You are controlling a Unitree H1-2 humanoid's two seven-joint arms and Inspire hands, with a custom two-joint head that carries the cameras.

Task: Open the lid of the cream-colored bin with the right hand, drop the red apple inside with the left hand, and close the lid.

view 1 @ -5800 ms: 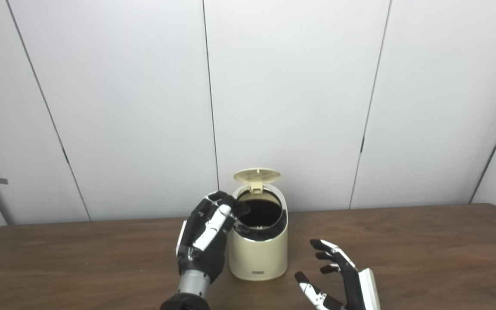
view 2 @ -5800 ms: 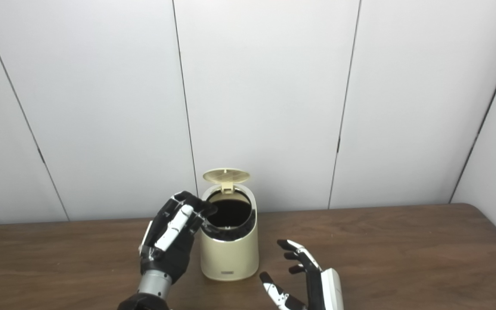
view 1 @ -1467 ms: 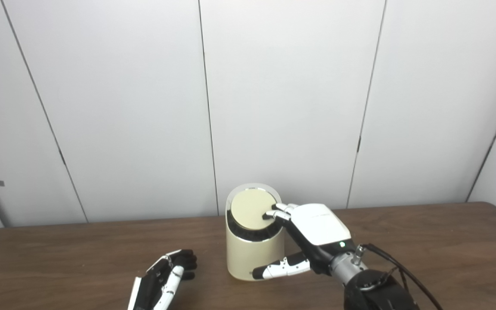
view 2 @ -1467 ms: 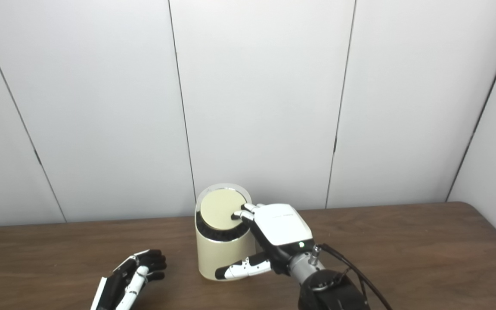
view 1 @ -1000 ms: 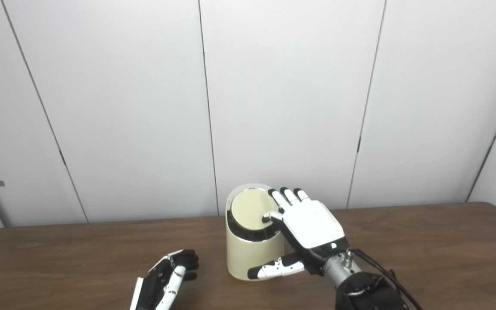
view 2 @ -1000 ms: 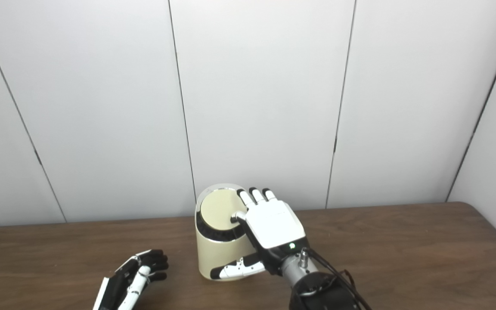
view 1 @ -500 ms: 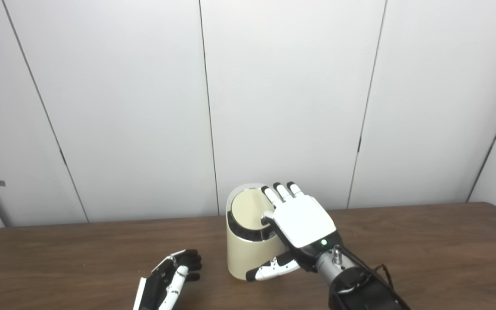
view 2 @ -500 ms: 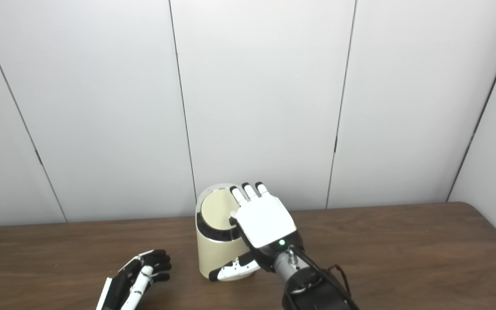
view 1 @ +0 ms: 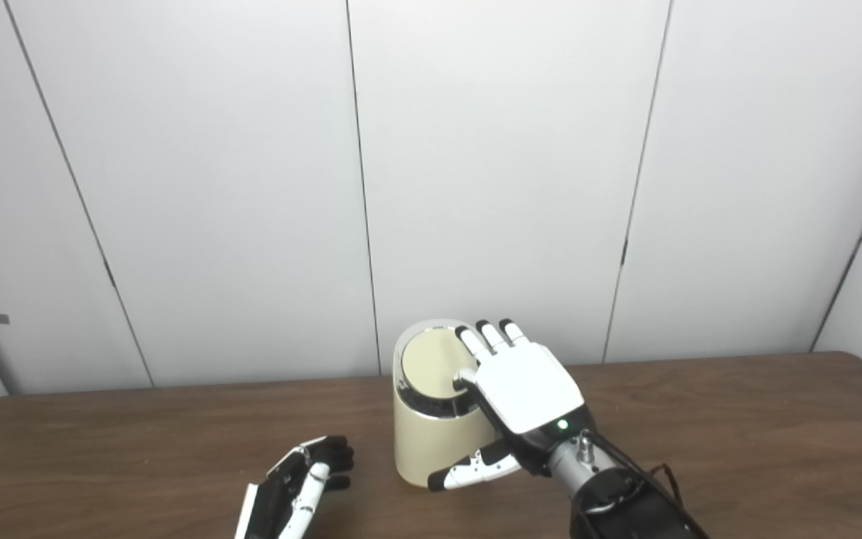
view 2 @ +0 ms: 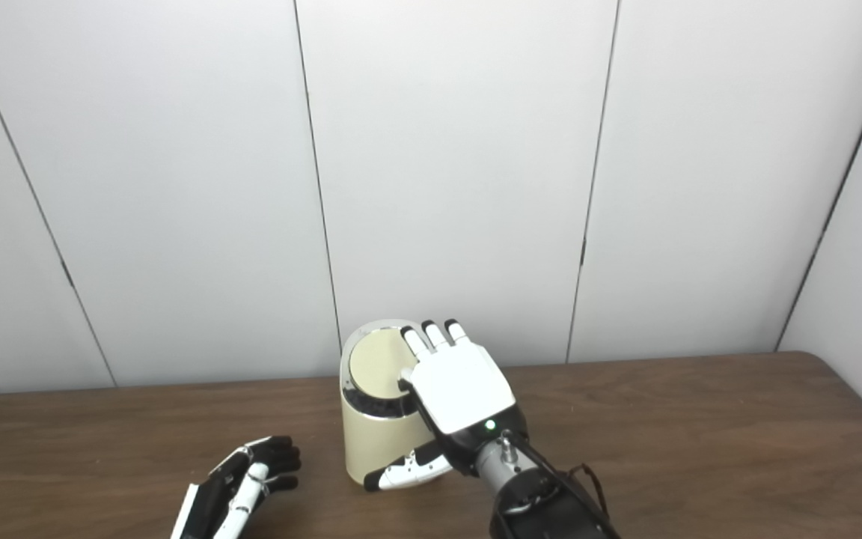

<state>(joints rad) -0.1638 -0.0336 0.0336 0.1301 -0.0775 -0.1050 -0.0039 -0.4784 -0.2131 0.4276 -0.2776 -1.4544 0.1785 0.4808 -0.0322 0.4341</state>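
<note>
The cream-colored bin [view 1: 420,442] stands mid-table with its round lid [view 1: 429,363] down and closed. My right hand [view 1: 524,385] lies flat over the lid's right side, fingers stretched out, one fingertip touching the lid and the thumb beside the bin's front wall. It holds nothing. Above the table to the bin's left hovers my left hand [view 1: 292,490], fingers loosely curled and empty. No red apple shows in either view.
The brown wooden table [view 1: 738,434] stretches wide to the right and left of the bin. White wall panels [view 1: 491,165] stand close behind the bin.
Since the earliest frames the lid went from raised to closed and my left hand dropped toward the table. Over the last second my right hand spread its fingers and shifted slightly left over the lid.
</note>
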